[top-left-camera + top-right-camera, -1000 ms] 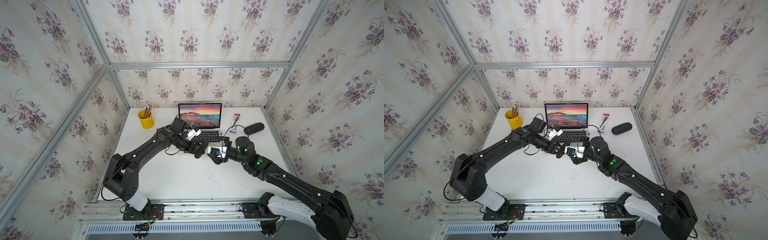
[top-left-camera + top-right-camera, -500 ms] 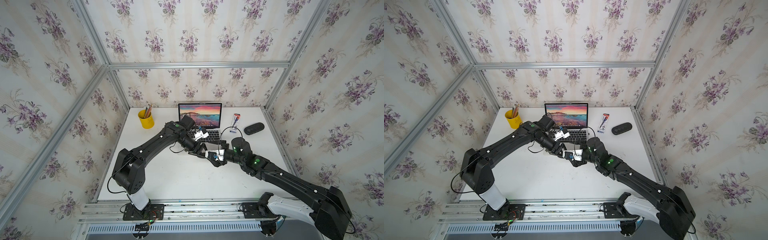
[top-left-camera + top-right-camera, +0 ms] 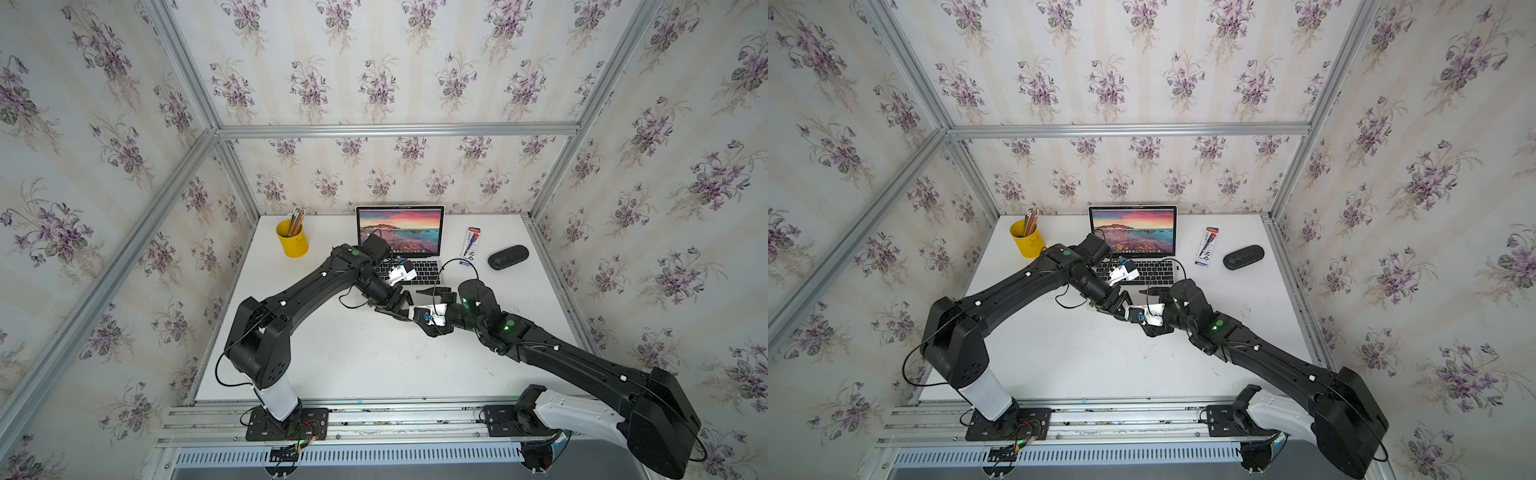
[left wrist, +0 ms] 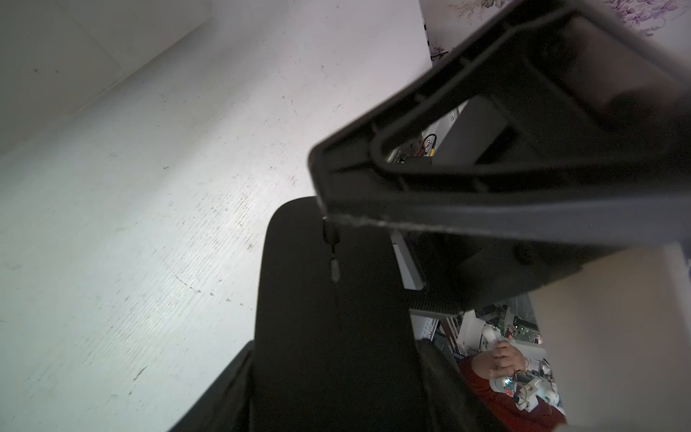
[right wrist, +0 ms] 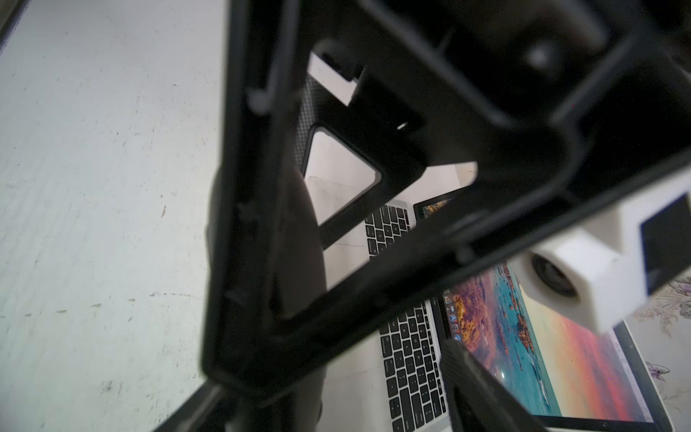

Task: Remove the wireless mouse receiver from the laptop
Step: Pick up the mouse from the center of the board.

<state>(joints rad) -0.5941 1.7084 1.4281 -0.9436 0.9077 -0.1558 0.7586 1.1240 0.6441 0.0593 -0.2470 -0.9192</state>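
Floral wallpaper and aluminium framing are enclosing a white tabletop. At the middle of its back edge the laptop is standing open, its screen showing a pink-and-teal coast. A yellow cup of pencils is sitting near the back left corner. A pen pack is lying just beside the laptop toward the right edge. A black oblong case is lying past it, nearer the back right corner.

Both arms are meeting over the middle of the tabletop, just in front of the laptop, and in both top views they are covering its front part. In the left wrist view the left fingers are clamping the flanks of a flat black mouse, whose scroll wheel is facing the camera. The right fingers are standing apart on either side of the mouse. Laptop keys are showing in the gap beside the textured pad, and one finger is reaching across the mouse's wheel end.

The wireless mouse receiver is too small to pick out in any view, so I cannot tell whether it is sitting in the laptop's port.
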